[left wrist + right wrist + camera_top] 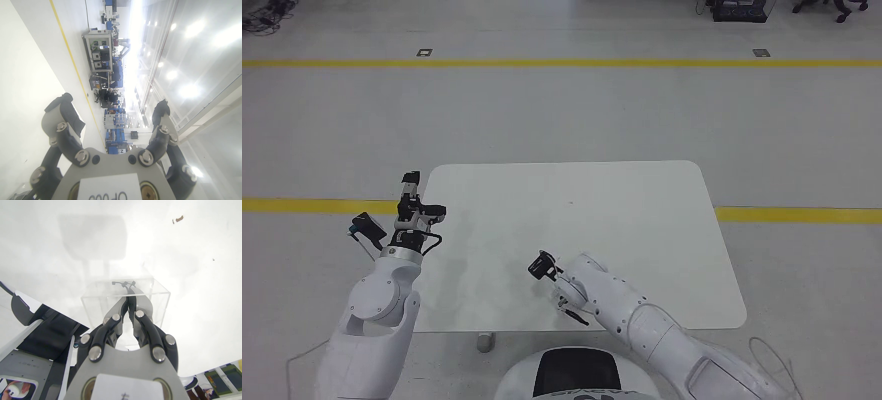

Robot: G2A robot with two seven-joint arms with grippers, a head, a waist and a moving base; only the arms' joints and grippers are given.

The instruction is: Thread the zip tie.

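Note:
Several black zip ties (pixel 123 283) lie inside a small clear plastic box (pixel 162 306) on the white table (pixel 189 266). My right gripper (pixel 130 292) reaches down into that box, shut, with a zip tie strand running in between its fingertips. In the top view my right arm (pixel 592 288) bends over the table's near edge and hides the box. My left gripper (pixel 114 100) is raised off the table's left edge (pixel 414 205), pointing level out into the room, open with nothing between its fingers.
The white table (pixel 622 220) is bare across its middle and far side. A small brown scrap (pixel 178 219) and a dark speck (pixel 213 259) lie on the surface beyond the box. Yellow floor lines (pixel 802 214) run past the table.

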